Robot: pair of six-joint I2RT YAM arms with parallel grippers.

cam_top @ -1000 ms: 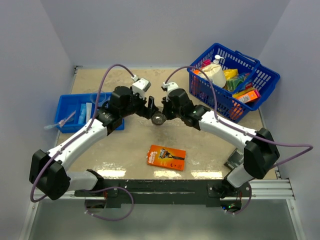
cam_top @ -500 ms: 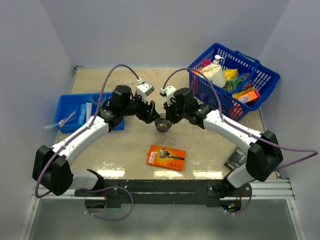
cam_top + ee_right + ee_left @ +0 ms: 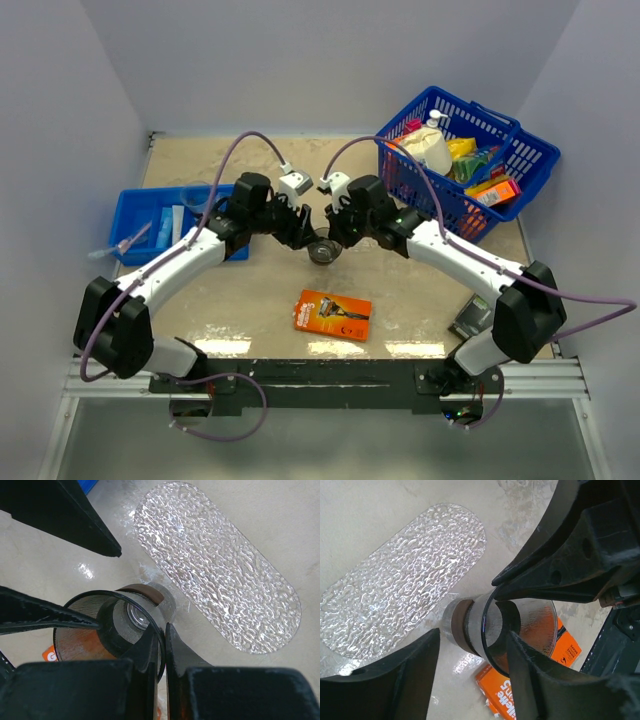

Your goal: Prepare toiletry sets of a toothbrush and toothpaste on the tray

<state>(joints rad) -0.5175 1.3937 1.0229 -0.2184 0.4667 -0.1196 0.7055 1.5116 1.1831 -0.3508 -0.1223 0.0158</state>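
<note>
A brownish translucent cup (image 3: 322, 250) is tilted above the table at the middle, its mouth toward both wrist cameras (image 3: 520, 630) (image 3: 107, 630). My right gripper (image 3: 336, 240) (image 3: 162, 627) is shut on its rim. My left gripper (image 3: 305, 238) (image 3: 475, 635) is open, one finger at the cup's rim and the other apart from it. The clear textured tray (image 3: 405, 575) (image 3: 220, 565) lies flat and bare just beyond the cup; the arms hide it in the top view. Blue and white toothpaste tubes (image 3: 172, 222) and a wrapped toothbrush (image 3: 125, 243) lie in the blue bin.
The blue compartment bin (image 3: 135, 205) stands at the left. A blue wire basket (image 3: 465, 160) of packaged goods stands at the back right. An orange razor pack (image 3: 333, 313) (image 3: 565, 650) lies in front of the cup. A small dark object (image 3: 470, 318) lies by the right arm's base.
The cup and both grippers have come slightly nearer, and the left gripper has come down. The left wrist has shifted right, closer to the cup. The right gripper has kept its hold on the rim.
</note>
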